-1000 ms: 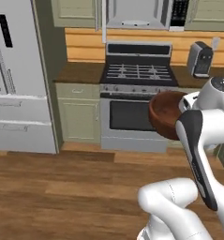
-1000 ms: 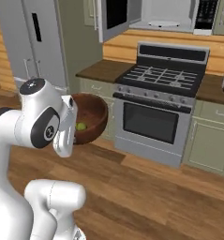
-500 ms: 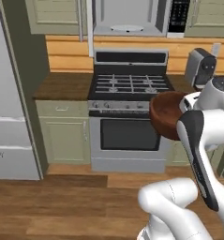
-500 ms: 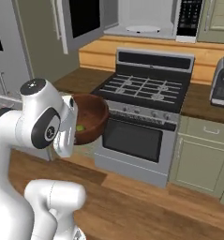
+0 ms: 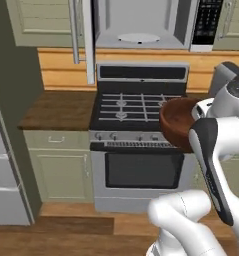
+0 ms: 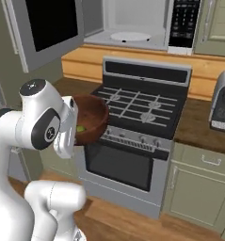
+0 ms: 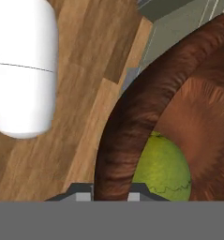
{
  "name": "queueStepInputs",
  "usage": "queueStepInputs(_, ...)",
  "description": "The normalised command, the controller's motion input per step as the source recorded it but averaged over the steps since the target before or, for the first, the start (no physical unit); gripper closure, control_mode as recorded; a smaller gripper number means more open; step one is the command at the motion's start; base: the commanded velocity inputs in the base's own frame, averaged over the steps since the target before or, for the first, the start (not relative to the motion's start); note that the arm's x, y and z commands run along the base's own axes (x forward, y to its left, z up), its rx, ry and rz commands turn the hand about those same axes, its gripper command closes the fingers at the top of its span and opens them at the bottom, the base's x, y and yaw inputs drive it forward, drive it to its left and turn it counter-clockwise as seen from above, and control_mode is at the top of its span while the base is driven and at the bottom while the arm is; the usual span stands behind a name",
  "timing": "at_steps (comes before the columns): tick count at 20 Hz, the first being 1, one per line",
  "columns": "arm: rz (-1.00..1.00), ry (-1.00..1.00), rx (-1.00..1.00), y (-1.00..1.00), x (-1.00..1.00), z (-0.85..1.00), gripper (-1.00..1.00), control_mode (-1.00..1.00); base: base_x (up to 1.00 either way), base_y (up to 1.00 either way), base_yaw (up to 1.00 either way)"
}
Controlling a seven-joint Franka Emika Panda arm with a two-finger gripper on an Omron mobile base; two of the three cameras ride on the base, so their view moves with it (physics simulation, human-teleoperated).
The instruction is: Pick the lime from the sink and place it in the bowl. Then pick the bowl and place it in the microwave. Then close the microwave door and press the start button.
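1. Gripper (image 7: pixel 111 190) pinches the bowl (image 7: pixel 132 131) by its rim: in the hand view I see one tip on each side of the brown wall, at the bottom edge.
2. I see the lime (image 7: pixel 162 168) lying inside the bowl, against the wall close to where I grip.
3. In the base views the bowl (image 6: pixel 88 120) hangs in the air in front of the range (image 5: pixel 138 150), about level with its cooktop and roughly upright.
4. The microwave (image 6: pixel 132 23) sits above the range, well above the bowl, with its door (image 6: pixel 48 28) swung wide to the left and a white plate (image 6: pixel 130 36) on its floor.
5. I judge the step in hand to be carrying the bowl up into that cavity.
6. To do it well I would lift first, then move forward, so the bowl clears the cooktop and the microwave's lower lip.
7. I would keep the rim level, since a one-sided pinch lets the bowl tip and the lime roll out.
8. I would stay right of the door's edge and set the bowl down on the plate gently.
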Motion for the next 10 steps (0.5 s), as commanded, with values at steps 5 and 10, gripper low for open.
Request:
queueStepInputs(5,0.0,0.0,0.0,0.0,0.0,0.0,1.0,1.0,1.0,0.0,0.0)
queueStepInputs(10,0.0,0.0,0.0,0.0,0.0,0.0,1.0,1.0,0.97,0.0,0.11)
